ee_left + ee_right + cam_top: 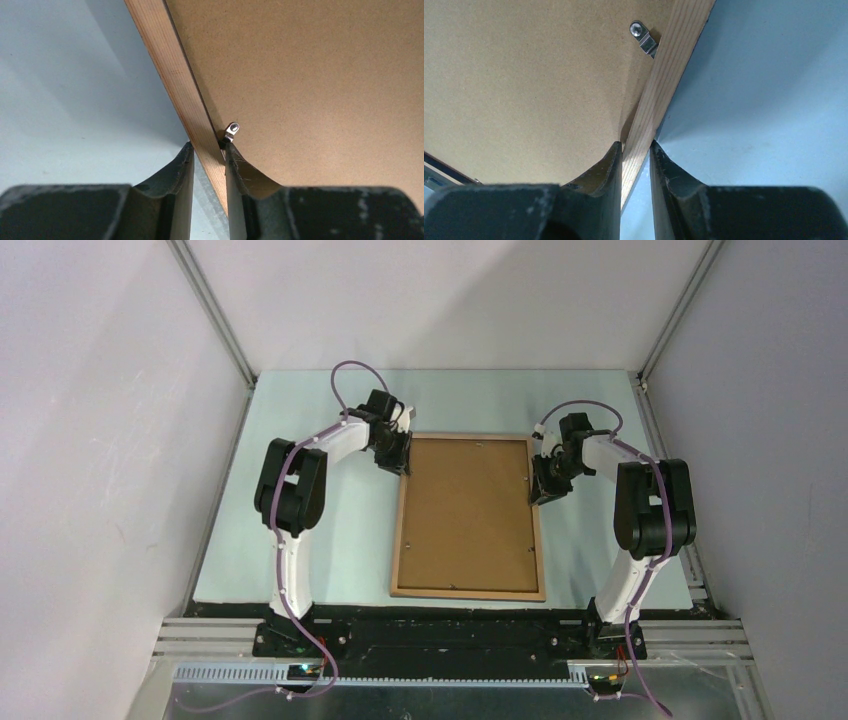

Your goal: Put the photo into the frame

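1. We saw the frame (468, 594) lying back-up on the table (340, 540) with the backing board (465, 510) in it; the photo was hidden.
2. The left end effector (206, 150) and right end effector (635, 147) each pinched a thin side rail. We judged an uneven lift could slip or twist it.

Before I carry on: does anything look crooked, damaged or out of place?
Nothing looks damaged or crooked. The frame lies back-up with its backing board in, left gripper and right gripper each clamped on a side rail. Only oddity: no photo in view.
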